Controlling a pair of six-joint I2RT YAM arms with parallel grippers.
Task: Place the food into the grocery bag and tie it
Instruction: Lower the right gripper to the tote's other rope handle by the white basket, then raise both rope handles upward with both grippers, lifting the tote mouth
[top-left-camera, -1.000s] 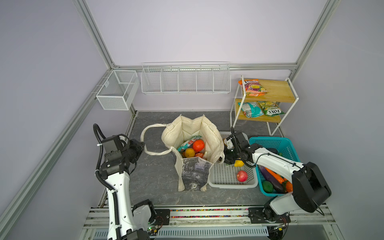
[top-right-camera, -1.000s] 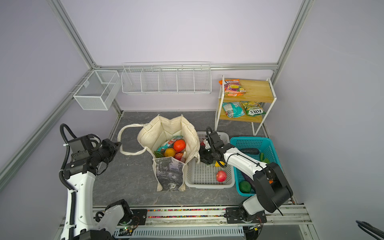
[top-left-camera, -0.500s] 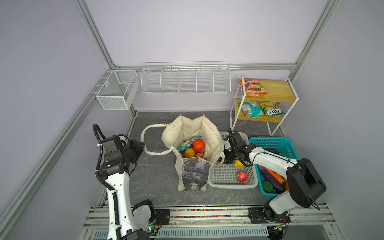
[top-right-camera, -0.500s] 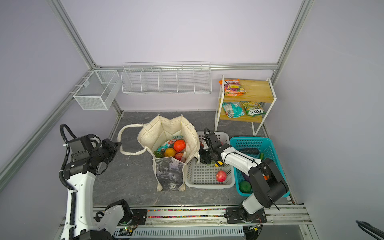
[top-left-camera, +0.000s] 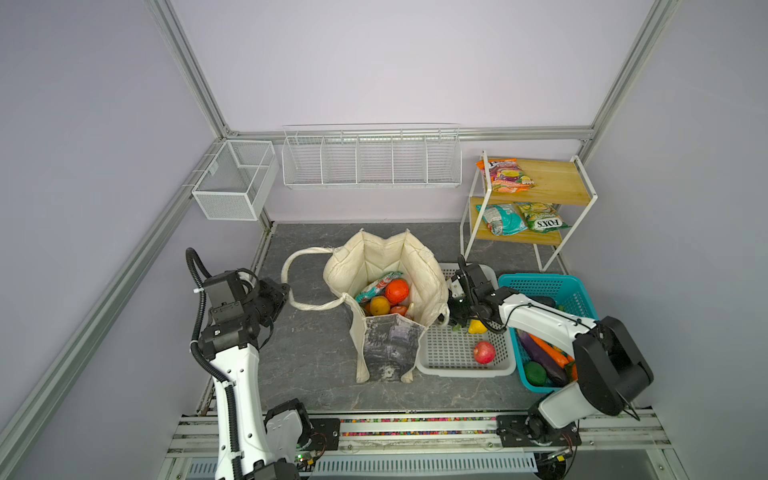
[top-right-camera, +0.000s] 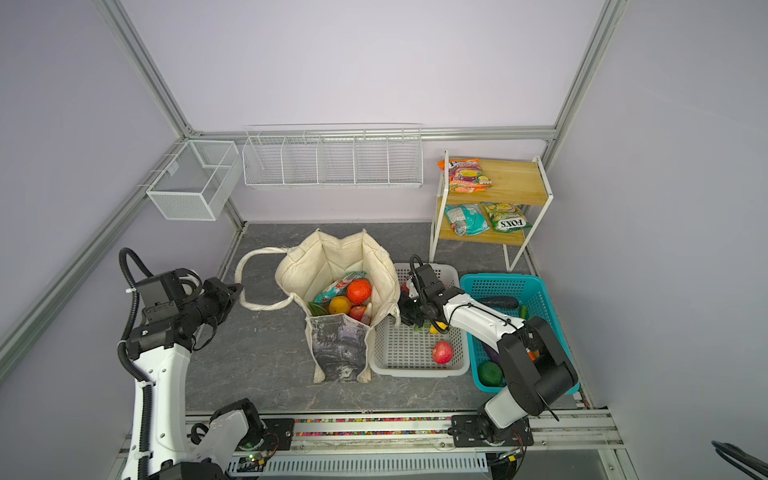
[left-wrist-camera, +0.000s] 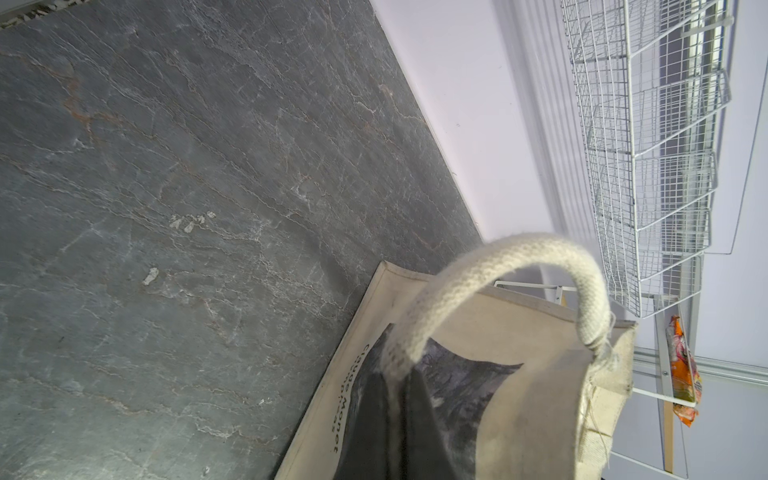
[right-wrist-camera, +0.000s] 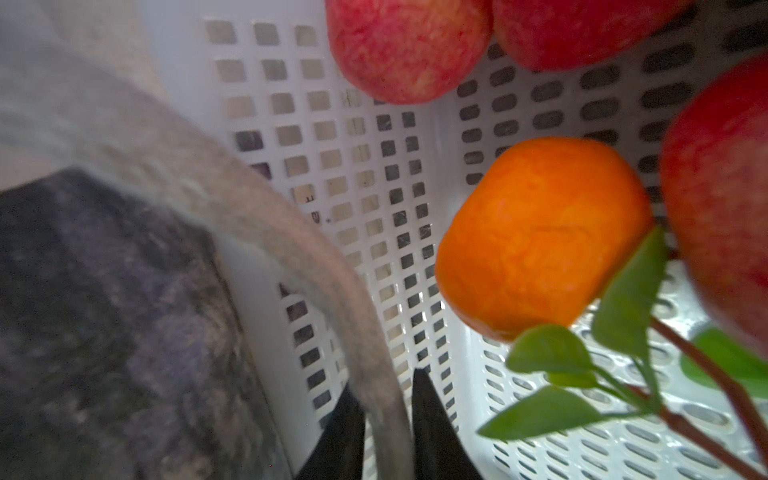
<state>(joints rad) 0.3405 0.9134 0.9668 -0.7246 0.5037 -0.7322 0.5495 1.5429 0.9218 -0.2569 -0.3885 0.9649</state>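
left gripper (top-left-camera: 284, 291) clamps left strap (left-wrist-camera: 519, 253); right gripper (right-wrist-camera: 386, 399) clamps right strap (right-wrist-camera: 291, 241) beside white basket's (right-wrist-camera: 332, 145) orange (right-wrist-camera: 540, 237).

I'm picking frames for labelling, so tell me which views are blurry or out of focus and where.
Right wrist view: the bag strap and dark print close to the lens are smeared, the orange and white basket wall fairly crisp. Left wrist view: the strap handle weave and stone floor are sharp. Both top views: sharp, evenly lit, no glare.

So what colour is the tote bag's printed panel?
The printed panel is mottled grey-black, clearest in a top view.
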